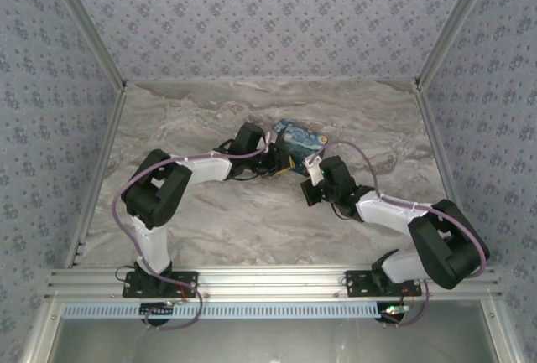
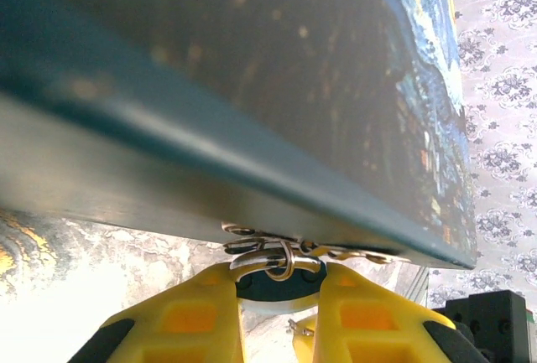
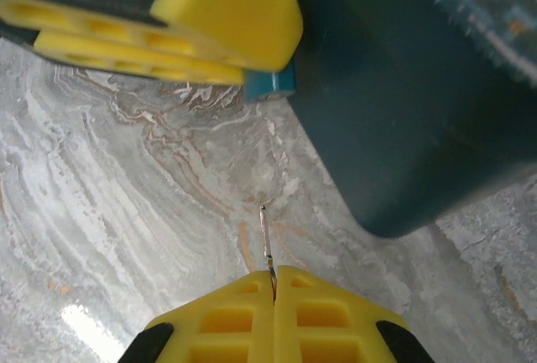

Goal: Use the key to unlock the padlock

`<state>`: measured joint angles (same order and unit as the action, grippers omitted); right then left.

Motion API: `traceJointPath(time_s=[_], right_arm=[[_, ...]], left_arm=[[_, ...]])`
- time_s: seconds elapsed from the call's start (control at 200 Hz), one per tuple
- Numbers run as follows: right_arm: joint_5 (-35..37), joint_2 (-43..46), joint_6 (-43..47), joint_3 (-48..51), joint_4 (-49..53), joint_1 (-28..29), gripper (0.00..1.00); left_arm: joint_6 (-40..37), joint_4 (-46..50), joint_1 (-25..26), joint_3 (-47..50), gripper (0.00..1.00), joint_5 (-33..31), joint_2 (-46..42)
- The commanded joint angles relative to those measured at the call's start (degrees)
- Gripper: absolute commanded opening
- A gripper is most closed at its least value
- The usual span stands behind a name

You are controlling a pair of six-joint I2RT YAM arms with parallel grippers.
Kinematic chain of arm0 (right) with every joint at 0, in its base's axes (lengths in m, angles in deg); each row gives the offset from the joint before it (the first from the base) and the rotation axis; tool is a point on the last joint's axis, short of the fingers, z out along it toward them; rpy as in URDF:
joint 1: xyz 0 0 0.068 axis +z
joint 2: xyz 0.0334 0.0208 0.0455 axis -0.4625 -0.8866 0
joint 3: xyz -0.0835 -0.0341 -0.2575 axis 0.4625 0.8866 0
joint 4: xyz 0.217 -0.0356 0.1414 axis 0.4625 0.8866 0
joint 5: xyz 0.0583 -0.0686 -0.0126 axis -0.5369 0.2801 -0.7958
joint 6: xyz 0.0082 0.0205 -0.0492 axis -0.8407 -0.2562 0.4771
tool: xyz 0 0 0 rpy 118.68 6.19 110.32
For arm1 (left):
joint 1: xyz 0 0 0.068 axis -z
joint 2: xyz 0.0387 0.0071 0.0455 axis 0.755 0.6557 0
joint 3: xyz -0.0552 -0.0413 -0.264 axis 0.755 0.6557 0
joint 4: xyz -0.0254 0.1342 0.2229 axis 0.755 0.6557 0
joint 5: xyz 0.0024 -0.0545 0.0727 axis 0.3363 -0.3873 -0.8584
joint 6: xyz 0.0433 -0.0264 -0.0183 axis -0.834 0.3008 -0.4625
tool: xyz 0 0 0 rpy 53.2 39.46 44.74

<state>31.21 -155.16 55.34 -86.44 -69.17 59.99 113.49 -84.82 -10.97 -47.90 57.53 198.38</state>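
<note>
The small teal padlock (image 2: 270, 286) hangs from a metal ring on the edge of the blue painted box (image 2: 252, 86), its silvery loop (image 2: 267, 259) threaded through that ring. My left gripper (image 2: 275, 277) is shut on the padlock body, one yellow finger on each side. My right gripper (image 3: 273, 276) is shut on the key (image 3: 267, 241), whose thin blade sticks out forward over the marble. In the right wrist view the padlock (image 3: 270, 85) shows as a teal corner under the left gripper's fingers (image 3: 226, 19), well beyond the key tip. From above, both grippers (image 1: 273, 162) (image 1: 312, 180) sit at the box's near side.
The box (image 1: 298, 141) stands on the marble table (image 1: 210, 220) at mid-back. Patterned walls enclose the left, right and rear. An aluminium rail (image 1: 268, 279) runs along the near edge at the arm bases.
</note>
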Motion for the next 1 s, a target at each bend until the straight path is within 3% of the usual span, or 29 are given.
traceJointPath(time_s=[0.0, 0.999], right_arm=[[-1.8, -0.7, 0.9, -1.6, -3.6, -0.8, 0.0], [-1.2, -6.3, -1.4, -4.5, -7.7, -1.8, 0.0]], left_arm=[[1.1, -0.5, 0.5, -2.1, 0.15, 2.2, -3.0], [2.8, -2.5, 0.6, -1.5, 0.14, 2.4, -2.4]])
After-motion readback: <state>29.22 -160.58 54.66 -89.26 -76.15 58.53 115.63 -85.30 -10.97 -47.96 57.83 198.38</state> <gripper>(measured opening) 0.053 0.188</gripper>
